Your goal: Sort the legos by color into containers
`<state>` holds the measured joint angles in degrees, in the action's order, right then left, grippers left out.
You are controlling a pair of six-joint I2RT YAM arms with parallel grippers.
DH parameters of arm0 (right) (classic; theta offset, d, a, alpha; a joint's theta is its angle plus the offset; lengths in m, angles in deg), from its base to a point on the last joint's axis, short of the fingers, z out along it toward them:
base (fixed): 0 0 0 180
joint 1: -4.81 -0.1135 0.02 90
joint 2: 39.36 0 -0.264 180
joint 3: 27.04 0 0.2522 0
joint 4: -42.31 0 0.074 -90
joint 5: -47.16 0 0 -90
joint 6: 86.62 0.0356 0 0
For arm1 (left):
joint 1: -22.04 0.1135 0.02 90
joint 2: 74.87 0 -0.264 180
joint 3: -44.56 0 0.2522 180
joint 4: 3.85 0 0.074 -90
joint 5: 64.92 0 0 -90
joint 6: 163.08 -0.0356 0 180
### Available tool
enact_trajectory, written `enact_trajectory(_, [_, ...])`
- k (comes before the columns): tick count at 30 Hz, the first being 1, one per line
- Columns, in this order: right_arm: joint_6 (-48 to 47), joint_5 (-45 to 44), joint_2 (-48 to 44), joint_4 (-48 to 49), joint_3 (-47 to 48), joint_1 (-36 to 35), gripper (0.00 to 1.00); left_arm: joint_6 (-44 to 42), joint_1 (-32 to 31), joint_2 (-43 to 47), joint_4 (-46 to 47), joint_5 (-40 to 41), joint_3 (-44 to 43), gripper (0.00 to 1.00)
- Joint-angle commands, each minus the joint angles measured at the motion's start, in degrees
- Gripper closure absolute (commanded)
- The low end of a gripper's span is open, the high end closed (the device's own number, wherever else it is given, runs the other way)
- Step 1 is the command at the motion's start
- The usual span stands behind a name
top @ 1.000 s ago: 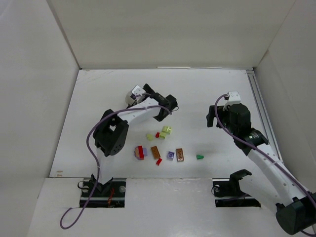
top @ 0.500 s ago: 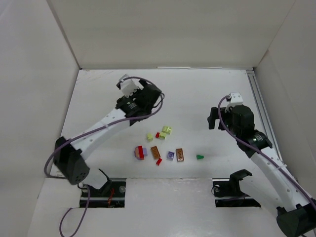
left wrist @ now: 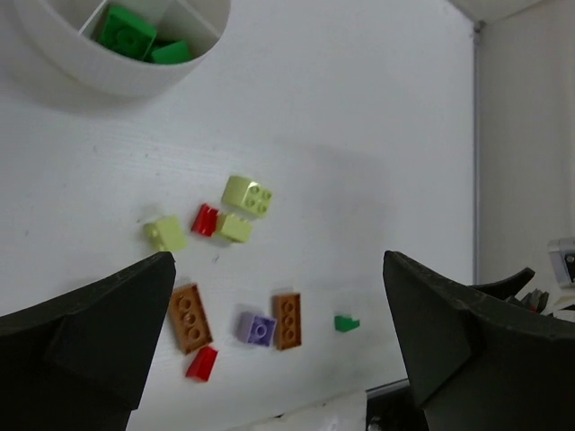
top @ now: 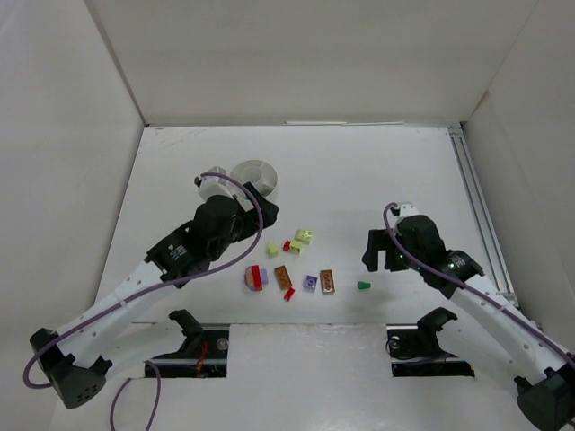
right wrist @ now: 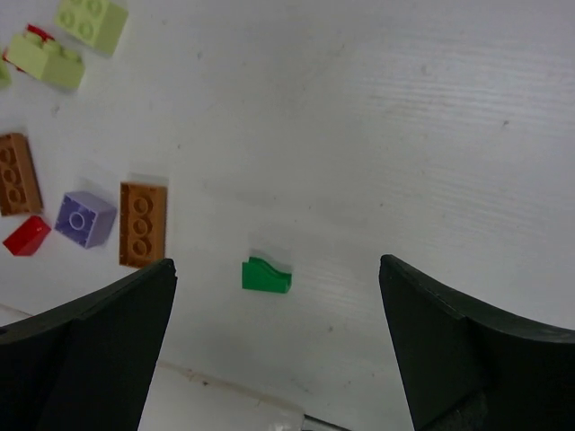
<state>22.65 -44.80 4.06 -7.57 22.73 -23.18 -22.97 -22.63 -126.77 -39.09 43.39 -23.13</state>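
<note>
Tub: low, round, smooth white plastic tub (left wrist: 117,76), cut into wedges by thin spokes; it sits on the table beyond the loose pieces.
Sorted: two glossy green studded bricks (left wrist: 126,31) lie in one wedge.
Loose legos: a scatter on the table between the arms: pale yellow blocks (left wrist: 247,196), two flat orange-brown plates (right wrist: 143,224) with one row of studs each, a square lavender piece (right wrist: 84,218) with a single stud, and small red wedges (right wrist: 27,235).
Stray: a tiny green sloped brick (right wrist: 266,275) lies alone, apart from the scatter on its right.
Left gripper (left wrist: 277,269): matte black blunt fingers spread wide, empty, above the scatter.
Right gripper (right wrist: 276,263): spread wide, empty, above the green sloped brick.
Table (right wrist: 449,108): white, faintly grained, lightly scuffed.
</note>
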Motion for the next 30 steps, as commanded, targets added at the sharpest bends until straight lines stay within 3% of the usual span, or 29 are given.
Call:
enact_trajectory(1, [7.52, -1.64, 2.8, -0.1, -2.07, -5.13, 0.02, 3.06, -0.42, 4.24, -5.86, -1.52, 4.26, 0.0])
enact_trajectory(5, [13.05, -6.81, 8.5, 2.1, -3.75, -11.38, 0.09, 5.08, -0.42, 8.82, -8.31, -1.52, 7.25, 0.0])
enact_trajectory(15, [17.82, -10.26, 20.99, 5.7, -4.37, -15.96, 0.2, 6.32, -0.42, 13.05, -10.52, -2.13, 9.02, 0.0])
enact_trajectory(16, [18.61, -10.26, 21.7, 5.71, -4.37, -16.48, 0.31, 6.84, -0.42, 13.05, -11.04, -2.13, 9.02, 0.0])
enact_trajectory(17, [18.61, -10.26, 22.32, 5.71, -4.37, -16.48, 0.35, 6.85, -0.42, 13.05, -11.05, -2.13, 9.02, 0.0])
enact_trajectory(22, [20.02, -11.4, 23.03, 7.03, -4.37, -16.48, 0.45, 6.85, -0.42, 13.58, -11.05, -1.61, 9.55, 0.0])
enact_trajectory(27, [21.07, -11.4, 23.03, 7.03, -5.06, -17.01, 0.66, 6.85, -0.42, 14.11, -11.66, -1.08, 9.55, 0.0])
enact_trajectory(30, [21.07, -11.4, 21.71, 7.03, -5.07, -17.01, 0.72, 7.37, -0.42, 14.11, -12.36, -0.55, 9.55, 0.0])
